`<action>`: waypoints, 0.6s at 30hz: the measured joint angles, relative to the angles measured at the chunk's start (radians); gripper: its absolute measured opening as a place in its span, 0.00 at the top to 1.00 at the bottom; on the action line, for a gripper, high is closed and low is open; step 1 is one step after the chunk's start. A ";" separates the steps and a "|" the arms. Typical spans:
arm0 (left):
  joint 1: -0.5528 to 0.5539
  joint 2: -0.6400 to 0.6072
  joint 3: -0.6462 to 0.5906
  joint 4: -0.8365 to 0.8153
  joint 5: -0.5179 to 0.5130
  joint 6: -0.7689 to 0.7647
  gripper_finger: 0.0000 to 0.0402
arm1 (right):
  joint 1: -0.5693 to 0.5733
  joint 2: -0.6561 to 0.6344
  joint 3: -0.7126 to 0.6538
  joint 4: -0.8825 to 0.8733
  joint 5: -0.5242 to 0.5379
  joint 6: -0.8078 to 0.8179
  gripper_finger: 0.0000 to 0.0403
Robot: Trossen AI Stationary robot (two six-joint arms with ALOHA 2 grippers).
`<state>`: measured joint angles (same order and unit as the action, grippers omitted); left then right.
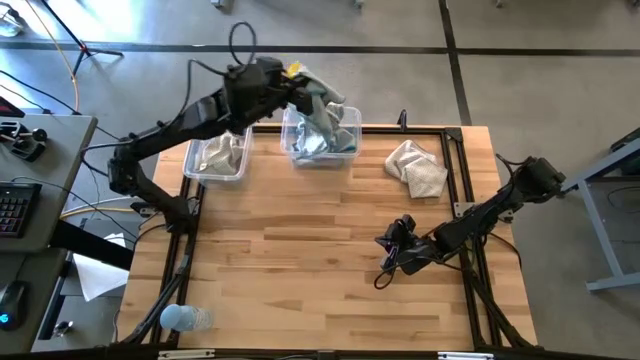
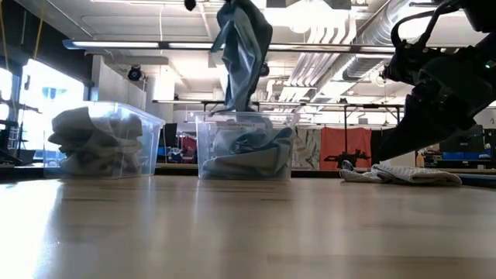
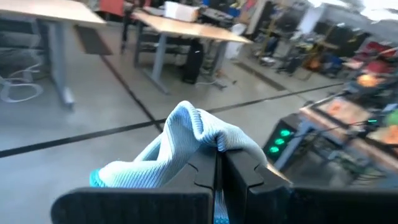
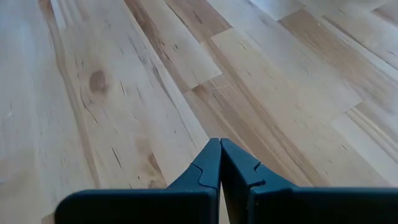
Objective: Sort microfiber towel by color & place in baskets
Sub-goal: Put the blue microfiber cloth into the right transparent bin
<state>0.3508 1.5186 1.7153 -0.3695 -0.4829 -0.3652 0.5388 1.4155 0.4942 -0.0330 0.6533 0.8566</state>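
Note:
A pale teal-blue microfiber towel (image 1: 322,100) (image 2: 242,54) hangs from my left gripper (image 1: 298,84) (image 3: 219,171), which is shut on it above the far edge of the table. Under it stands a clear basket (image 1: 348,148) (image 2: 246,147) holding teal towels. To its left a second clear basket (image 1: 217,160) (image 2: 105,143) holds beige-grey towels. One beige-grey towel (image 1: 417,168) (image 2: 403,174) lies crumpled on the table at the far right. My right gripper (image 1: 392,248) (image 4: 220,152) is shut with nothing in it, low over bare wood at the right. My left gripper pinches a bunched fold of the teal towel (image 3: 205,134) between its two fingers, with cloth bulging out past the fingertips. The fingers lie almost level. The towel is lifted clear of the table and hangs slack below them, its lower end (image 2: 239,105) down at the basket's rim.
A pale blue bundle (image 1: 185,318) lies at the table's near left corner. The table's dark frame rails (image 1: 470,200) run along its right side. Bare wood (image 1: 300,250) spreads across the middle of the table. A desk with a keyboard (image 1: 15,205) stands off the left edge.

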 joint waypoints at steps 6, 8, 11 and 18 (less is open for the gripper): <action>0.026 0.091 0.000 0.011 -0.044 -0.009 1.00 | 0.000 0.000 0.000 0.000 0.004 -0.002 1.00; 0.047 0.124 0.000 0.016 -0.046 -0.013 1.00 | 0.000 0.000 0.000 0.000 0.008 -0.001 1.00; 0.077 0.174 0.000 0.000 -0.029 -0.048 1.00 | 0.000 0.000 0.000 0.000 0.008 -0.001 1.00; 0.114 0.300 -0.001 -0.131 0.131 -0.190 1.00 | 0.000 0.000 0.000 0.000 0.009 -0.001 1.00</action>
<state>0.4644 1.8186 1.7145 -0.5007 -0.3516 -0.5548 0.5385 1.4151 0.4942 -0.0326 0.6621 0.8558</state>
